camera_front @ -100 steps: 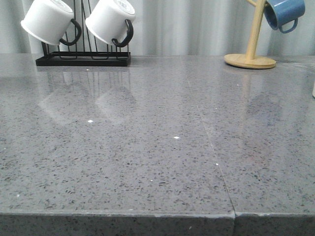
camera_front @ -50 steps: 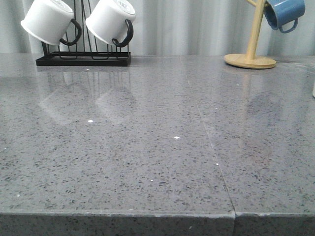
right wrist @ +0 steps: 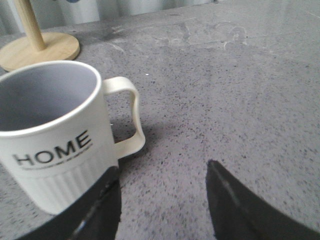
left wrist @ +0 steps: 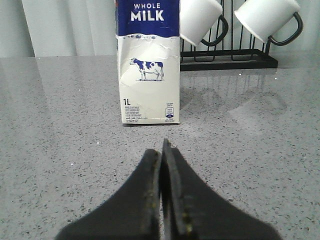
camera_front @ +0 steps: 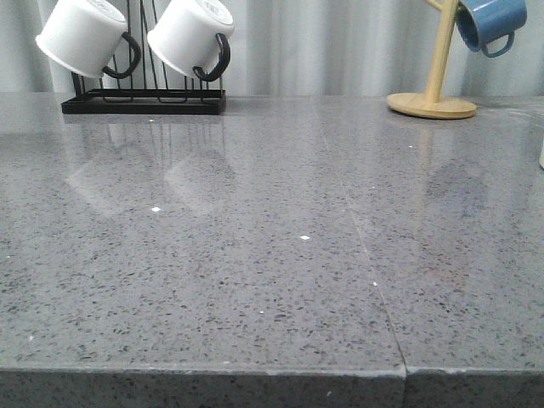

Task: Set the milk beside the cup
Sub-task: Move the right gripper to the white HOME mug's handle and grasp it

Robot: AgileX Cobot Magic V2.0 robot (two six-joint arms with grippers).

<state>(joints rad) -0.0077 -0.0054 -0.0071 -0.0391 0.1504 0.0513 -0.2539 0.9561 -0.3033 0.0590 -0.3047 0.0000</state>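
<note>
The milk carton (left wrist: 148, 65) stands upright on the grey counter in the left wrist view, white with a dark blue top, "WHOLE MILK" lettering and a cow picture. My left gripper (left wrist: 162, 150) is shut and empty, a short way in front of the carton. The off-white "HOME" cup (right wrist: 55, 140) with ribbed lower half and squarish handle stands upright in the right wrist view. My right gripper (right wrist: 162, 172) is open and empty, with one finger (right wrist: 100, 205) close in front of the cup's base. Neither the milk nor either gripper shows in the front view.
A black rack (camera_front: 144, 102) with two white mugs with black handles stands at the back left, and also shows behind the milk (left wrist: 227, 57). A wooden mug tree (camera_front: 433, 102) with a blue mug (camera_front: 489, 24) stands at the back right; its base is near the cup (right wrist: 37, 47).
</note>
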